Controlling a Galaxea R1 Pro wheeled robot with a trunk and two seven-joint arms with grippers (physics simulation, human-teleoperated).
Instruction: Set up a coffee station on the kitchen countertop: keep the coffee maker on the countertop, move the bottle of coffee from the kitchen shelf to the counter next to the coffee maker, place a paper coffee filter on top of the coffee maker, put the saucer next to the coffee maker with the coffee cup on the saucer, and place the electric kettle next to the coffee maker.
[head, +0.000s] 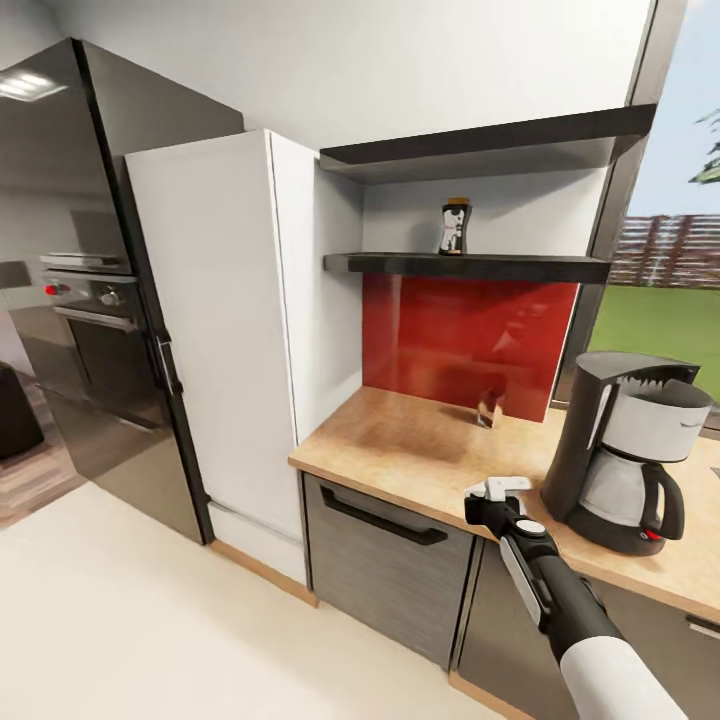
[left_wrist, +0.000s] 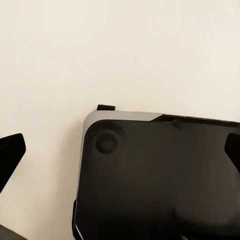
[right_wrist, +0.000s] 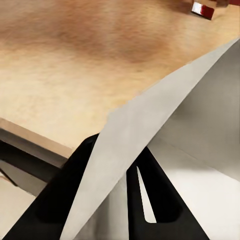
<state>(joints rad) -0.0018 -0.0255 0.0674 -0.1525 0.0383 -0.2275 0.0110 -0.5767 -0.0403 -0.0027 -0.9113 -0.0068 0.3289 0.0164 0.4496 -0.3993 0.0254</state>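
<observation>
Right jaws (right_wrist: 107, 200) clamp paper coffee filter (right_wrist: 150, 130); left jaws (left_wrist: 120, 150) apart over floor.

The right arm (head: 560, 590) has a white rounded forearm shell that narrows into a black wrist section carrying a grey side panel and a round silver cap. Beyond it, the right gripper (right_wrist: 107, 195) has matte black, wedge-shaped fingers (right_wrist: 65, 195).
</observation>
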